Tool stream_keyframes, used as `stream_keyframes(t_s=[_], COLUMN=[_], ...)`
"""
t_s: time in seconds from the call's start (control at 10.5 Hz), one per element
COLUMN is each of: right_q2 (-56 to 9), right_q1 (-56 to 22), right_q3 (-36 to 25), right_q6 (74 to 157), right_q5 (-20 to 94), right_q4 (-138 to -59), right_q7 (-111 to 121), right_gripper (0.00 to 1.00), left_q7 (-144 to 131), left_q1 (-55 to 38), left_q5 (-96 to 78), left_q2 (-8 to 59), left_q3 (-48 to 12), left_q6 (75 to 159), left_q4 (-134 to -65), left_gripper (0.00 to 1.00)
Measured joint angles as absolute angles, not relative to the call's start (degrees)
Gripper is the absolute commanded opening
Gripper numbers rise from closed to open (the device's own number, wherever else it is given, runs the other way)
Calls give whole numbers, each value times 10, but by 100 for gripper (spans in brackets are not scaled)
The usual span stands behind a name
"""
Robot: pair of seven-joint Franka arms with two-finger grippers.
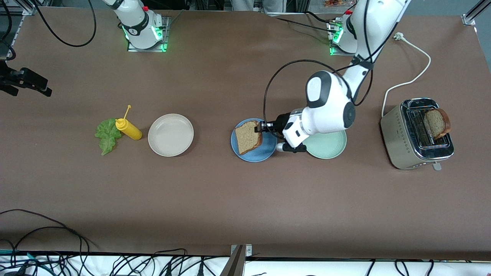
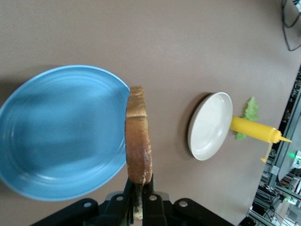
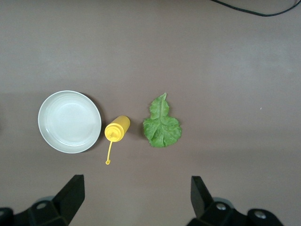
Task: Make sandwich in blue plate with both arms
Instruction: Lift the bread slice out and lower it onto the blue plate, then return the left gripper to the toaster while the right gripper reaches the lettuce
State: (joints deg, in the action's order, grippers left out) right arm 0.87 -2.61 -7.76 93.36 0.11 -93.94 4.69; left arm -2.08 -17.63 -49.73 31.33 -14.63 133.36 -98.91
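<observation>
Front view: lettuce (image 1: 107, 135), mustard (image 1: 129, 129) and white plate (image 1: 170, 135) sit mid-table; right gripper (image 3: 136, 197) hangs above them, jaws apart. Left gripper (image 1: 263, 127) clamps bread (image 1: 248, 137) over the blue plate (image 1: 264, 153).

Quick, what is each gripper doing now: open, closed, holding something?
Left gripper: closed on a bread slice, over the blue plate.
Right gripper: open, empty, above the lettuce leaf and yellow bottle.

No legible text or labels
</observation>
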Motion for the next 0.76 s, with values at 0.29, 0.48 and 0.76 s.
stream_keyframes(t_s=[0.29,0.48,0.76], right_q2=[9,9,9], right_q1=[-26,-26,-26], right_q3=[-78,-77,-77], right_q6=[933,933,933], right_q5=[1,1,1], right_q4=[-939,-939,-939], right_q7=[47,47,47], right_gripper=[100,100,100], left_q7=[-20,-15,-12], left_q1=[-189,-189,-188], left_q5=[-497,-497,-497], left_q2=[351,360,361], left_q3=[-145,-142,-135], left_q6=[1357,1357,1358], left_q4=[-982,-980,-978], left_gripper=[0,0,100])
